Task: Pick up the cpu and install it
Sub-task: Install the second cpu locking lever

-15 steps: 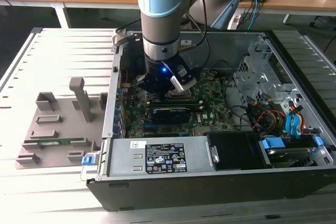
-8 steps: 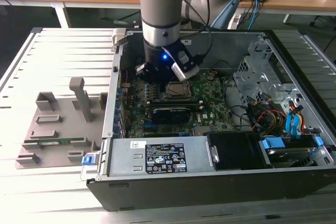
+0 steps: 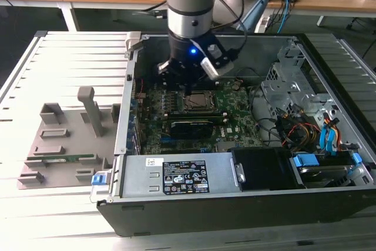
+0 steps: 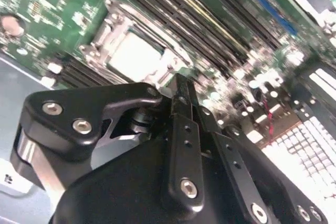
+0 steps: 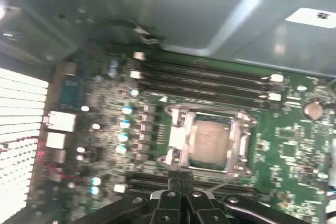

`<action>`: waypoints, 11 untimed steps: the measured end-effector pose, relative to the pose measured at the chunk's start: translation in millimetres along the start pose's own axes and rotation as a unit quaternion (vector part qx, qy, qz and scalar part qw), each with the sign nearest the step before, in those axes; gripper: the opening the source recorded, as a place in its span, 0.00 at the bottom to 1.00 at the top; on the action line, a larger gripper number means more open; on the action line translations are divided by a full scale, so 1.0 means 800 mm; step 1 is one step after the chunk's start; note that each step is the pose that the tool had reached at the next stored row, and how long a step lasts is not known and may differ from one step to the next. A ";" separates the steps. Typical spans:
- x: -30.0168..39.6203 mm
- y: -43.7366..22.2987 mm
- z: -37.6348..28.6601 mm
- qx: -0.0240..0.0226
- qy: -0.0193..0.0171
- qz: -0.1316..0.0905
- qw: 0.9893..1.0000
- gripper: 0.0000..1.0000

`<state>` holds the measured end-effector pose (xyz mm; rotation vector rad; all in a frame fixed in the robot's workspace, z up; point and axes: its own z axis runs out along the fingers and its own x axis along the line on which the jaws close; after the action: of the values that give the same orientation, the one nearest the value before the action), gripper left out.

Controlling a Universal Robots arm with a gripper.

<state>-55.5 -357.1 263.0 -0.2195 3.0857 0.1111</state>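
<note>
Found no text clear enough to read. Noted a small white sticker (image 3: 154, 161) on the grey metal cover (image 3: 135, 174) at the front of the open computer case, its print too fine to make out. Saw beside it, on the same cover, a larger black label (image 3: 187, 179) crowded with white marks and symbols, none legible. Spotted in the first wrist view a white label (image 5: 312, 17) on the grey metal panel (image 5: 173, 9) above the motherboard (image 5: 294, 150), blurred past reading. Made out only faint, unreadable marking on the cpu (image 5: 210, 139) seated in its socket frame (image 5: 176, 139).
</note>
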 end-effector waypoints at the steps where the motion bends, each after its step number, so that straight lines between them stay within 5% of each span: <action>1: -0.0038 -0.0005 0.0002 0.000 0.000 0.000 1.000 0.11; 4: -0.0037 -0.0103 -0.0004 0.000 0.000 0.000 1.000 0.11; 6: -0.0011 -0.0285 0.0007 0.000 0.000 0.000 1.000 0.11; 8: -0.0007 -0.0305 0.0032 -0.002 0.000 0.000 1.000 0.11; 11: -0.0003 -0.0309 0.0081 -0.011 -0.001 0.000 1.000 0.11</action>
<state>-51.5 -380.9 254.8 -0.2187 3.0836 0.1453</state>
